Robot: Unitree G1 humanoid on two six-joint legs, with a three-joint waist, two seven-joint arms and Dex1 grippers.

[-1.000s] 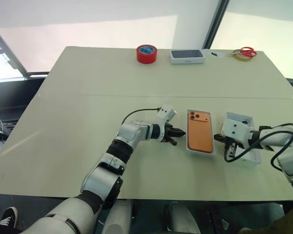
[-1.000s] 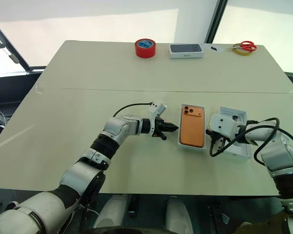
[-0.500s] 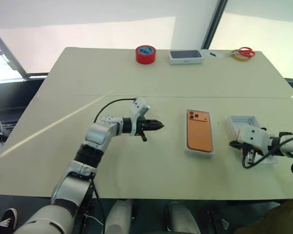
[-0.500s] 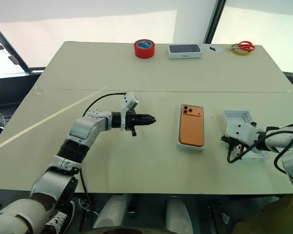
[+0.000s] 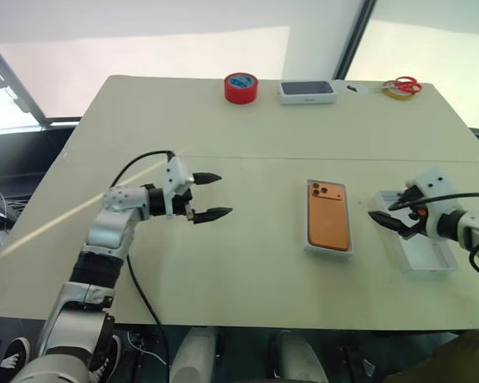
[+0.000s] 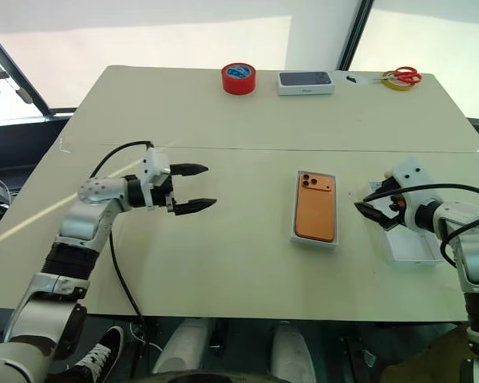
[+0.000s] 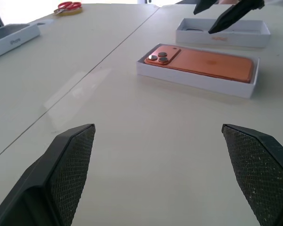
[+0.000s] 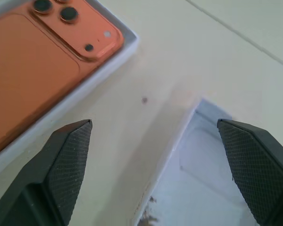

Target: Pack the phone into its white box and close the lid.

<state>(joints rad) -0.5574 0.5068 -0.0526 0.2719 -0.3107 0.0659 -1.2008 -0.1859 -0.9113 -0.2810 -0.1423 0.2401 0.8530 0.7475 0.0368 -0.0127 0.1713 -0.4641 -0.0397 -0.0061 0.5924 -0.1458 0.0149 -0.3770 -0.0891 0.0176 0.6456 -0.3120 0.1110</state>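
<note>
The orange phone [image 5: 328, 226] lies back up inside the white box [image 7: 193, 78], right of the table's middle, its lenses toward the far side. The lid [image 5: 423, 249] rests open side up on the table just right of the box. My left gripper [image 5: 223, 194] hovers open and empty, well to the left of the box and pointing toward it. My right gripper [image 5: 391, 211] is open and empty above the lid's far-left corner, fingers aimed at the gap between lid and box. In the right wrist view the phone [image 8: 33, 61] and the lid [image 8: 212, 165] flank that gap.
Along the far edge stand a red tape roll [image 5: 239, 88], a closed white box with a dark top [image 5: 306, 92], and red scissors on a yellow tape ring [image 5: 399, 86]. A seam crosses the table [image 5: 144, 263] behind the box.
My left gripper drew away leftward from the box, rolled and opened. My right gripper shifted right over the lid, turned and opened. Phone and box kept their places; the lid shifted right and turned a little.
</note>
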